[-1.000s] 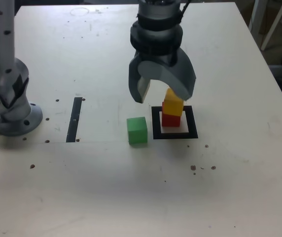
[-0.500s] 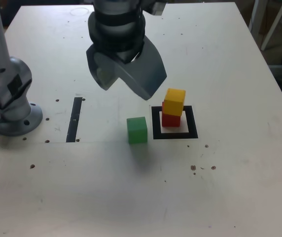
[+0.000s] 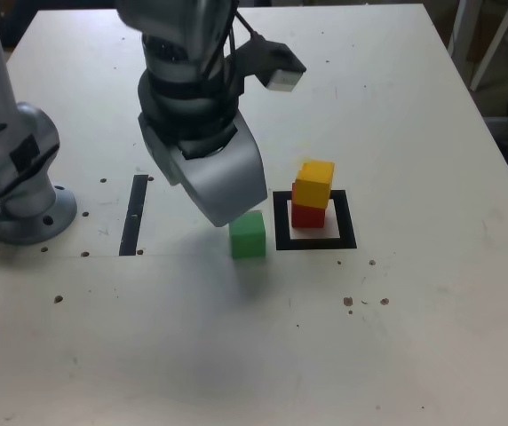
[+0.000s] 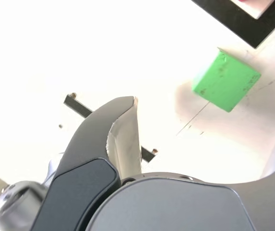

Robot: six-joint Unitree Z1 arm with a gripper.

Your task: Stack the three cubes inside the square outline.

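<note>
In the exterior view the yellow cube (image 3: 314, 183) sits slightly askew on the red cube (image 3: 306, 216), and both stand inside the square outline (image 3: 346, 220). The green cube (image 3: 248, 234) rests on the table just to the outline's left in that view. My gripper (image 3: 197, 192) hangs open and empty above the table, up and to the left of the green cube, apart from it. The wrist view shows the green cube (image 4: 226, 81) ahead between the spread fingers (image 4: 124, 134), with a corner of the square outline (image 4: 236, 18) beyond it.
A narrow black strip (image 3: 134, 214) lies on the table at the exterior view's left of the gripper. The arm's grey base (image 3: 19, 191) stands at the far left. Small dark specks and screw holes dot the white table (image 3: 396, 337).
The gripper has left the stack and swung to the exterior view's left and downward, ending near the green cube. The yellow cube stays on the red one.
</note>
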